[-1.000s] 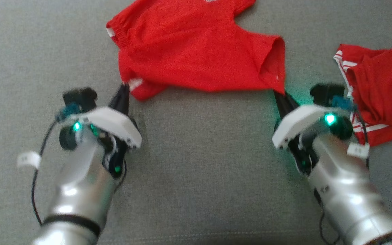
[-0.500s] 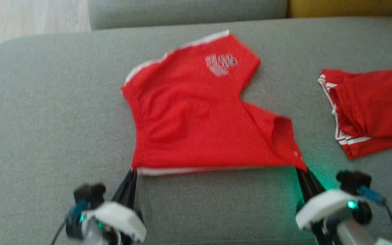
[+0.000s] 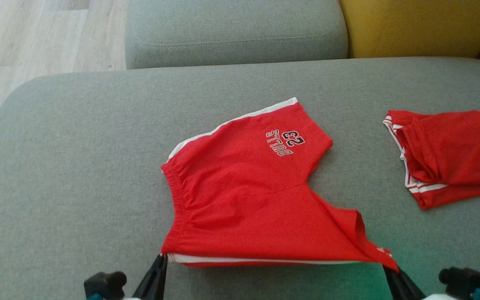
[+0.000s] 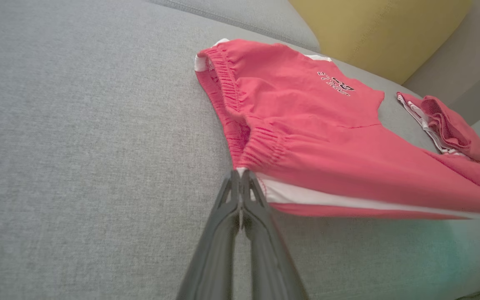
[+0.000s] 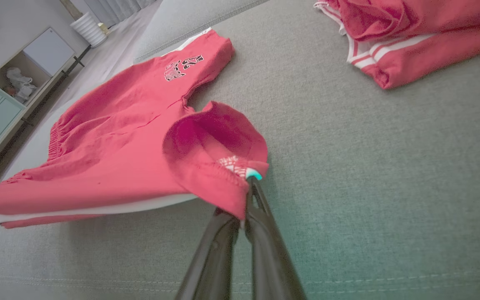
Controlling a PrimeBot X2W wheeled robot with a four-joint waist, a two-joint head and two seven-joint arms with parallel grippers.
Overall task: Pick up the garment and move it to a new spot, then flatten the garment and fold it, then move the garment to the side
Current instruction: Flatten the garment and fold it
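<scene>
Jaws closed: my left gripper (image 4: 240,177) and right gripper (image 5: 248,188) each pinch a garment (image 3: 244,200) corner; head view crops both.

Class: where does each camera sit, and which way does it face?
Head view: on the head, down at red shorts on grey sofa; left gripper, right gripper at bottom.
Left wrist view: along its shut fingers, at the waistband corner.
Right wrist view: along its shut fingers, at a leg hem.
All share the shorts.
</scene>
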